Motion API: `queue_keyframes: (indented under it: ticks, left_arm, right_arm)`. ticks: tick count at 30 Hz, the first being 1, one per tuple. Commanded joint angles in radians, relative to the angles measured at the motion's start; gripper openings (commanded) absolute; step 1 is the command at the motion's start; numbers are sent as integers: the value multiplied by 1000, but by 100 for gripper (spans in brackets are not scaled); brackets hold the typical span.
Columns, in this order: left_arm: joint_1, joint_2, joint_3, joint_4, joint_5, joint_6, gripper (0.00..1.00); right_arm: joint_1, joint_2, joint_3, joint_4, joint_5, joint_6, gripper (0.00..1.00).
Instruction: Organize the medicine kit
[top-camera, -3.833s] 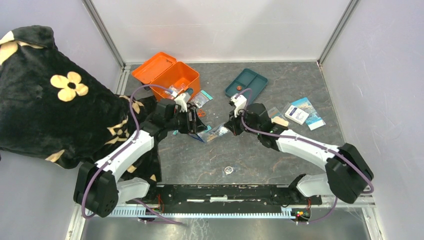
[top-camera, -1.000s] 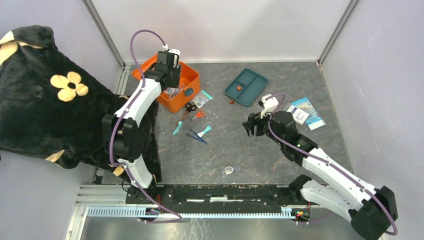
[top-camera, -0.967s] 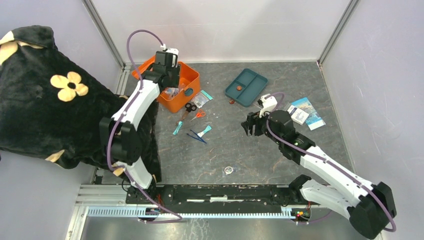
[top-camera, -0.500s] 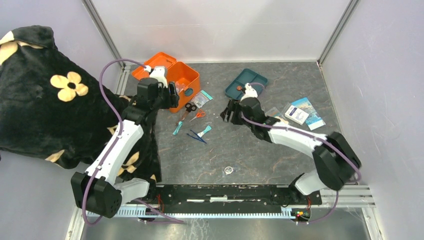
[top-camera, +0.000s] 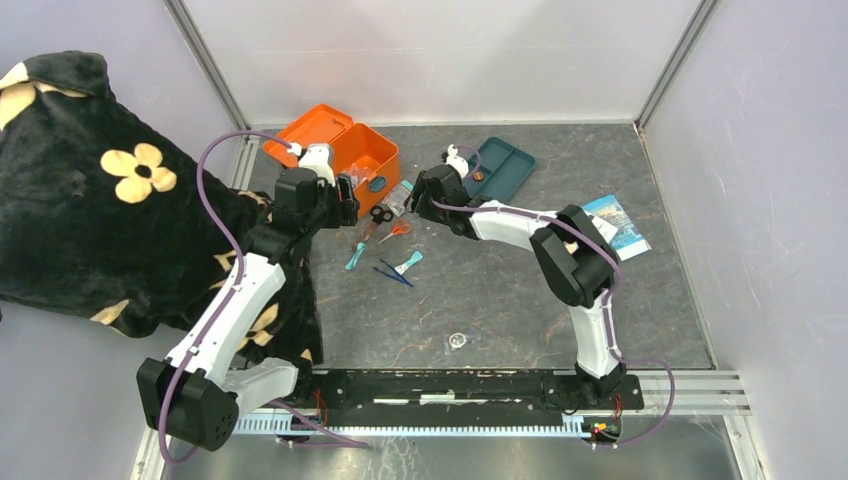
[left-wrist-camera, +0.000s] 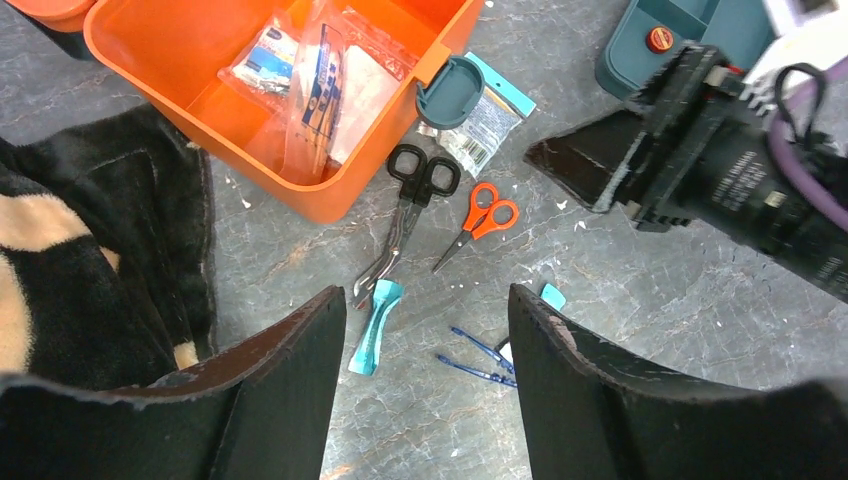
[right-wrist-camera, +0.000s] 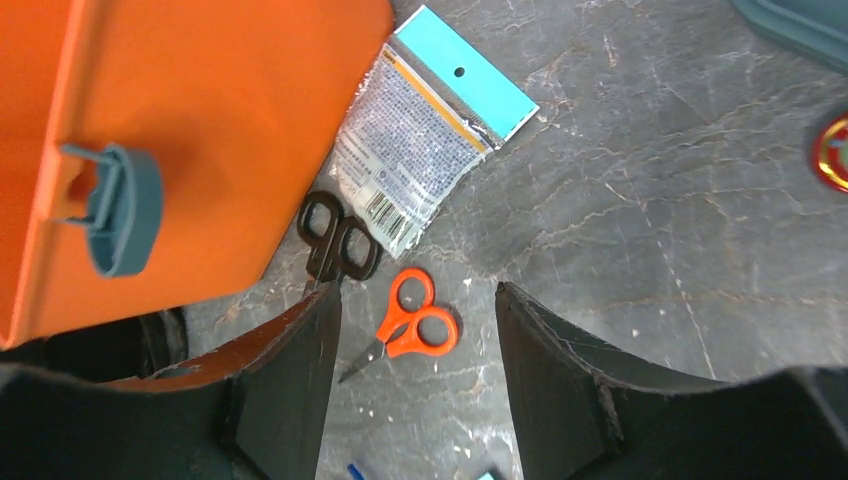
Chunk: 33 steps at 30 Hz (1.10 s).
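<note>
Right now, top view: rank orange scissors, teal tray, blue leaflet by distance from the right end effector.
1. Orange scissors, just below the right end effector.
2. Teal tray, to its right.
3. Blue leaflet, far right.

Both arms stretch toward the medicine kit (top-camera: 372, 150). The left hand (left-wrist-camera: 425, 300) hovers by its near corner and the right hand (right-wrist-camera: 415, 300) just beside its latch side, jaws apart, empty.

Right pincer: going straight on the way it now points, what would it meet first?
Likely the clear packet with the teal top, which lies centred ahead of the open right pincer; depth is hard to judge.
</note>
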Motion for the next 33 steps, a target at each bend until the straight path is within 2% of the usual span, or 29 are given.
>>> queue_keyframes:
  ticks: [1,24,29,33]
  left_arm:
    - [-12,-29,8,37,-41,-28,68]
    - [-33,-38,7,34,-57,-23,69]
    - [-35,-37,7,35,-59,-22,69]
    - [-36,-35,6,34,-57,-21,69]
  right_arm:
    - [6,84,123,-38,17,58,63]
    - [7,288,296,-117,38,135,53]
    - [4,319,308,-125,40,148,41]
    - [-2,328,289,-122,39,165,28]
